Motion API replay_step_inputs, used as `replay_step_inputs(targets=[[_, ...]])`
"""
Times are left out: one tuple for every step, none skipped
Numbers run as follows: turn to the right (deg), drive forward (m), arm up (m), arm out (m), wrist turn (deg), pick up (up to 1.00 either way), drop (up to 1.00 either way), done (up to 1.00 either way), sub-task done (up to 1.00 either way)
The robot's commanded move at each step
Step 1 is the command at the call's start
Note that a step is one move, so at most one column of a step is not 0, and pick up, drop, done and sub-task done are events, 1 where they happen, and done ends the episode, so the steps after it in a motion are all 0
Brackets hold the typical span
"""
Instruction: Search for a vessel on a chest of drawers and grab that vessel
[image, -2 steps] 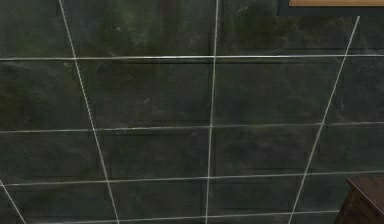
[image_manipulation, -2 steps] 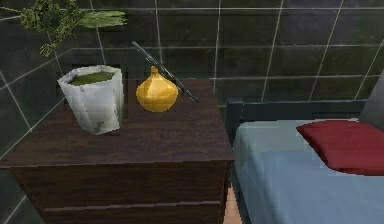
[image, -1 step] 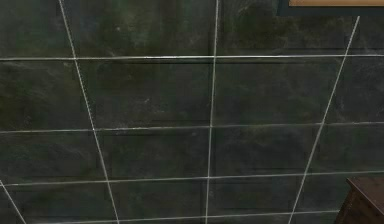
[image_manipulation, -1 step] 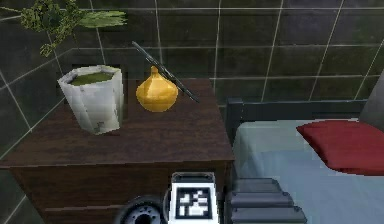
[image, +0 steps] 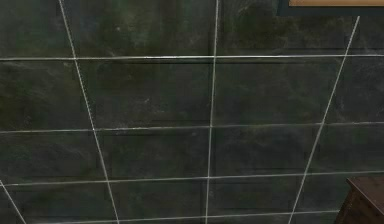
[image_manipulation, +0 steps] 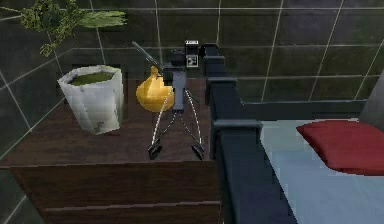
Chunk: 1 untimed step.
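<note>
A rounded yellow vessel (image_manipulation: 152, 92) with a thin stem sticking up from it is on or just over the dark wooden chest of drawers (image_manipulation: 80, 160) in the arm side view. The arm's dark bar rises along the chest's right edge. The gripper (image_manipulation: 177, 149) has its dark body right beside the yellow vessel, and its thin fingers (image_manipulation: 156, 146) reach down over the chest top. I cannot tell whether it holds the vessel, since the chest top lies right behind it.
A white pot (image_manipulation: 92, 97) with a green plant stands on the chest's left. A dark-framed bed (image_manipulation: 240, 150) with a red pillow (image_manipulation: 340, 135) adjoins the chest on the right. The forward view has dark tiles, a wooden frame (image: 335, 3) and a dark wood corner (image: 366, 200).
</note>
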Motion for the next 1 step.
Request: replay_step_inputs(targets=[[0.0,0.00,0.00,0.00,45.0,0.00,0.00,0.00,0.00]])
